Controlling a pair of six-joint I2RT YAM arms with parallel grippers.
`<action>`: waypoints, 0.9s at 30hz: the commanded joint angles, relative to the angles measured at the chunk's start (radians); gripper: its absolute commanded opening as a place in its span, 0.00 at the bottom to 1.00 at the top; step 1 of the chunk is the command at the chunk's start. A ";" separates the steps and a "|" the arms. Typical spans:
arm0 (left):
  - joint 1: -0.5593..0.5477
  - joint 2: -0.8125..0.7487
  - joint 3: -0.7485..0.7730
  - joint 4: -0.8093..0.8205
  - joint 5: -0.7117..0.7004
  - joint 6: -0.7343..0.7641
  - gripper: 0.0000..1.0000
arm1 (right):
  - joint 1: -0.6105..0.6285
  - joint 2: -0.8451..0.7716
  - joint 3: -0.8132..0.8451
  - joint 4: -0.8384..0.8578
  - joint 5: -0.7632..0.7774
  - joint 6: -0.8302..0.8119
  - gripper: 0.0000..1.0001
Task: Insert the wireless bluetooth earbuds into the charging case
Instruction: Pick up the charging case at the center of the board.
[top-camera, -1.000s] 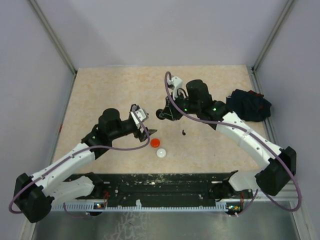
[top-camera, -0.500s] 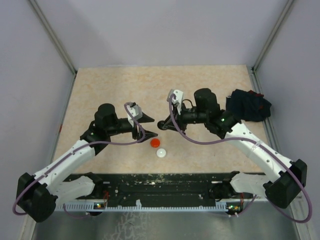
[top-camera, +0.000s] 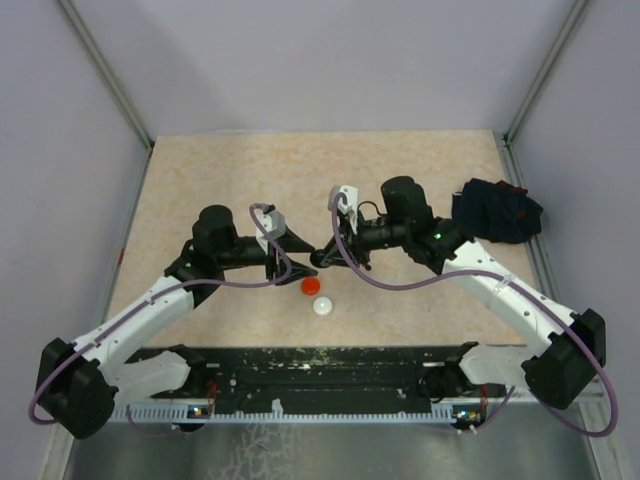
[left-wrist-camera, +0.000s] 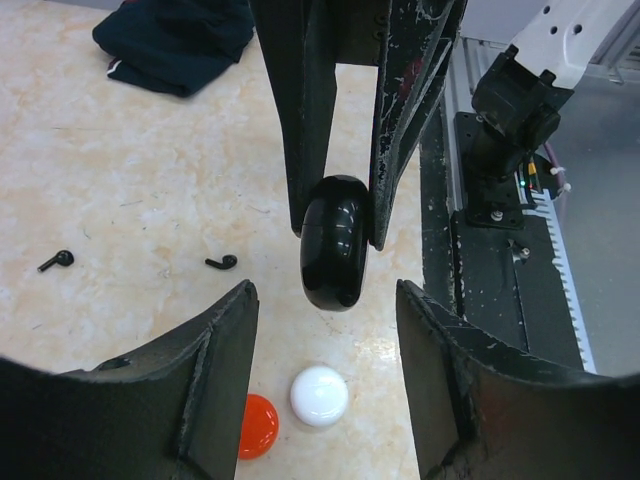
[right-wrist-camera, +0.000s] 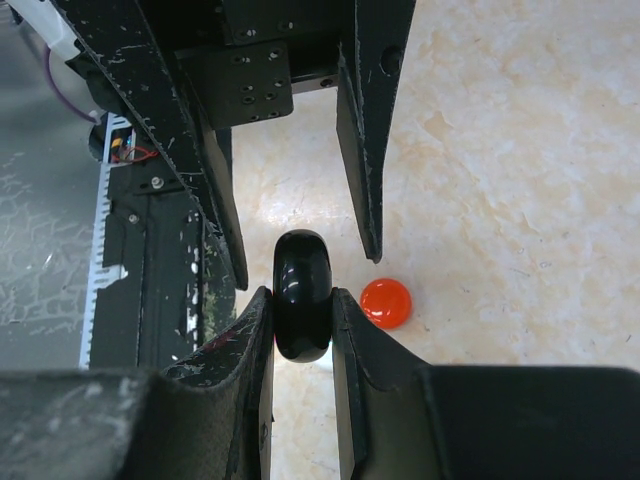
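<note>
My right gripper is shut on a glossy black round charging case, held edge-on above the table. In the left wrist view the case hangs between the right arm's two fingers. My left gripper faces it, open, with one fingertip on each side of the case's near end and a gap on both sides. The two grippers meet at mid-table. Two black earbuds lie on the table beyond the case.
A red disc and a white disc lie on the table just below the grippers, also seen in the left wrist view as the red disc and the white disc. A dark navy cloth bundle lies at the right edge.
The right gripper has carried the black case toward the left gripper. The left gripper has turned to face it, and its jaws have narrowed.
</note>
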 joint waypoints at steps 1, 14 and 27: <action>0.007 0.016 0.025 0.042 0.067 -0.031 0.61 | 0.000 -0.001 0.035 0.052 -0.034 -0.032 0.00; 0.007 0.053 0.022 0.078 0.121 -0.069 0.51 | 0.001 0.014 0.028 0.054 -0.061 -0.045 0.00; 0.007 0.066 -0.005 0.170 0.147 -0.127 0.38 | 0.006 0.000 -0.030 0.165 -0.108 0.005 0.00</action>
